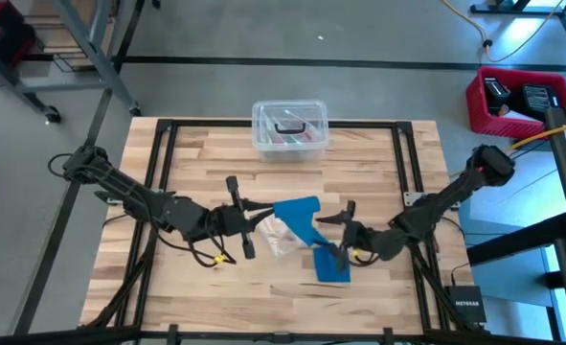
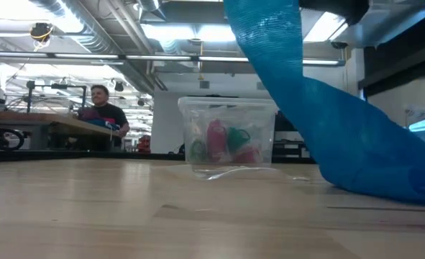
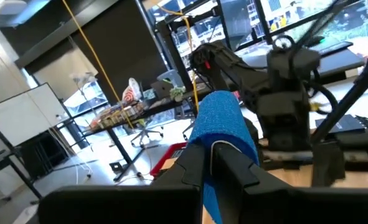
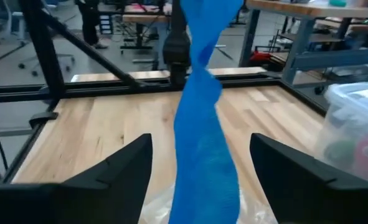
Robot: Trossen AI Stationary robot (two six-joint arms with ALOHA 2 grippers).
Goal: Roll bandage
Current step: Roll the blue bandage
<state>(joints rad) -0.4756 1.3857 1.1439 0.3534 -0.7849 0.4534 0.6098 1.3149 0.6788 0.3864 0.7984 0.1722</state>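
The bandage is a bright blue band. Its upper end is raised above the table's middle and its lower end lies on the wood nearer the front edge. In the low view the bandage slopes down from the top to the table. My left gripper comes in level from the table's left and is shut on the upper end. My right gripper is open, with one finger on either side of the hanging, twisted band and a gap on both sides. My left gripper pinches the bandage's raised end between its two shut fingers. The fingers lie level and come from the table's left. A blue hump of the band stands out past the fingertips. The rest hangs down twisted, and its lower end rests on the table.
A small clear plastic bag lies on the table under the band. A clear lidded box holding coloured rolls stands at the far edge. A black frame borders the wooden top. A person stands in the room behind.
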